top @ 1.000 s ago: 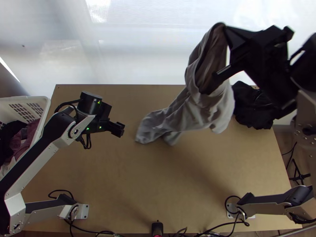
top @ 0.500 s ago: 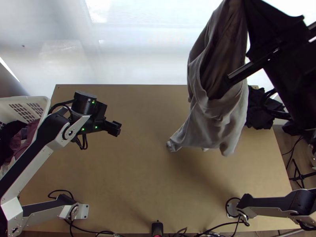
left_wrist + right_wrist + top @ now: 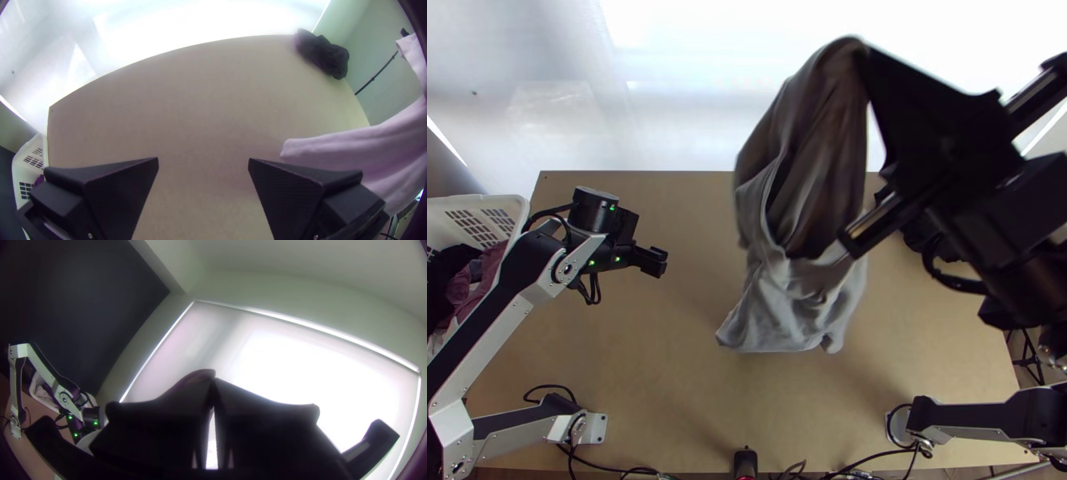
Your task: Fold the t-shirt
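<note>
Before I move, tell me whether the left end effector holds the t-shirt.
No, the left end effector stands open over the table, apart from the t-shirt hanging from the right end effector.

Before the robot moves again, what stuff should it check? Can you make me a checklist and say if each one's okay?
1. Right gripper has the shirt: ok, shut on it.
2. Left gripper ready to grab: ok, open with nothing in it.
3. Shirt spread flat: not ok, it hangs in folds.
4. Shirt's low end off the table: cannot tell.
5. Black cloth apart from the shirt: ok.
</note>
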You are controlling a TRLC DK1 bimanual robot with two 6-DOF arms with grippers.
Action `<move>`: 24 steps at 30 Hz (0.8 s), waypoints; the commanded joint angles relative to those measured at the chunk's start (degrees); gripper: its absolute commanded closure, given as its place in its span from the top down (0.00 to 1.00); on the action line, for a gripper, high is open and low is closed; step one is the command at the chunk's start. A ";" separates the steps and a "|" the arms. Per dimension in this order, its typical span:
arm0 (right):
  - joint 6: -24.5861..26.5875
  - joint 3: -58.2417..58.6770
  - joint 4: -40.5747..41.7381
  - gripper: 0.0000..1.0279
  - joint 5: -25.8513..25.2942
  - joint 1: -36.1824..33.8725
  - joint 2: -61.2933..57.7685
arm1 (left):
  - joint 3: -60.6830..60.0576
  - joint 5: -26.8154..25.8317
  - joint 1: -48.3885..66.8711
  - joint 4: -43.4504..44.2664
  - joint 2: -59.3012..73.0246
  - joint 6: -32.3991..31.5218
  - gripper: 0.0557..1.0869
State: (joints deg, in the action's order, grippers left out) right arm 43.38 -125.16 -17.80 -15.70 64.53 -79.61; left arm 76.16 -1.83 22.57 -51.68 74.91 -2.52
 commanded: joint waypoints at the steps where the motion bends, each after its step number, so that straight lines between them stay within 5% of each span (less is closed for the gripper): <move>1: -5.32 4.75 -3.29 0.03 -2.05 3.67 1.65 | -0.66 -0.02 -0.51 -0.09 0.06 -0.02 0.95; 10: -7.34 34.90 -3.38 0.03 -2.23 -7.67 14.14 | 0.04 -0.02 -0.24 0.62 1.90 0.06 0.95; 16: -10.59 57.40 -0.74 0.03 3.66 -18.92 20.82 | 3.03 -0.11 1.69 0.88 4.54 -0.20 0.95; 24: -10.59 62.41 6.99 0.03 10.87 -34.56 16.95 | 6.28 -0.20 5.12 0.79 7.44 -0.29 0.95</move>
State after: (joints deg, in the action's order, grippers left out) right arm 33.41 -70.06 -15.53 -9.63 41.43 -61.36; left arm 79.94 -1.85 25.21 -50.94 80.01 -2.74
